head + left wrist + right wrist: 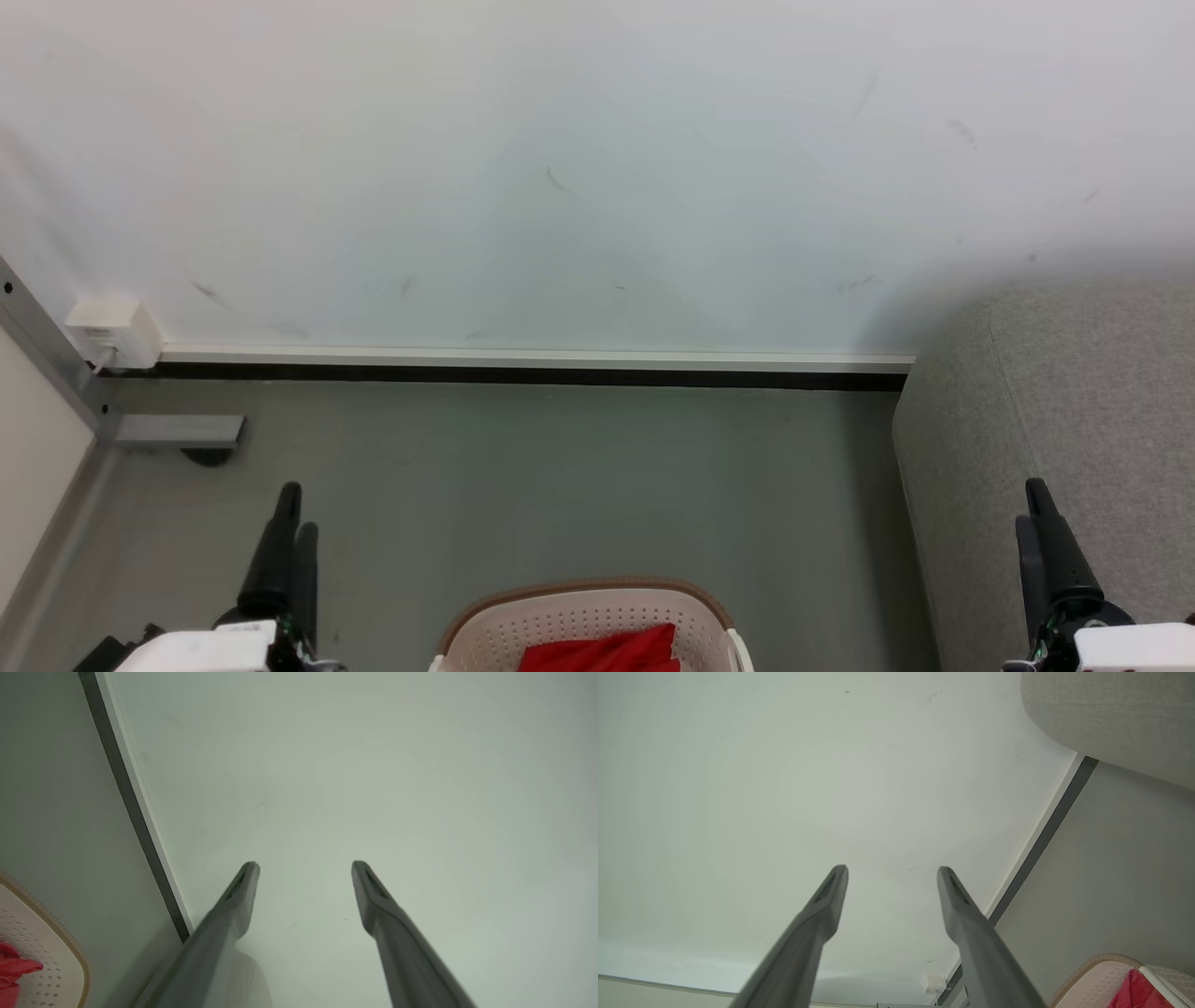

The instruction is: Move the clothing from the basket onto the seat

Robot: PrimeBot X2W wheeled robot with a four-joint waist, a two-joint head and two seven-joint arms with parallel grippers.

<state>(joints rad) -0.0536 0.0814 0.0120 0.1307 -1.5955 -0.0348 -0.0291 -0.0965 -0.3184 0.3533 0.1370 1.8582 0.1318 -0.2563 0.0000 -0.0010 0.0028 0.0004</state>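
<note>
You are at the opening step: no garment is lifted yet. The clothing [607,651], a bright red bundle, lies in the basket [579,590], which stands on the floor [560,485] at the bottom centre of the head view, between your two arms. The left gripper [299,509] and the right gripper [1029,504] are raised on either side of it, well clear, each with its jaws spread wide and holding nothing. Both wrist views confirm the gap, with bare wall [373,765] beyond. The seat [1074,392] stands to your right, near the basket. In my judgement the next move calls for lowering one arm into the basket and closing on a fold of fabric. Note the limits: the basket is cut off by the lower edge, so you cannot tell how many garments it holds or read any lettering. The seat is cut off at the right edge, so its landing surface cannot be judged.
</note>
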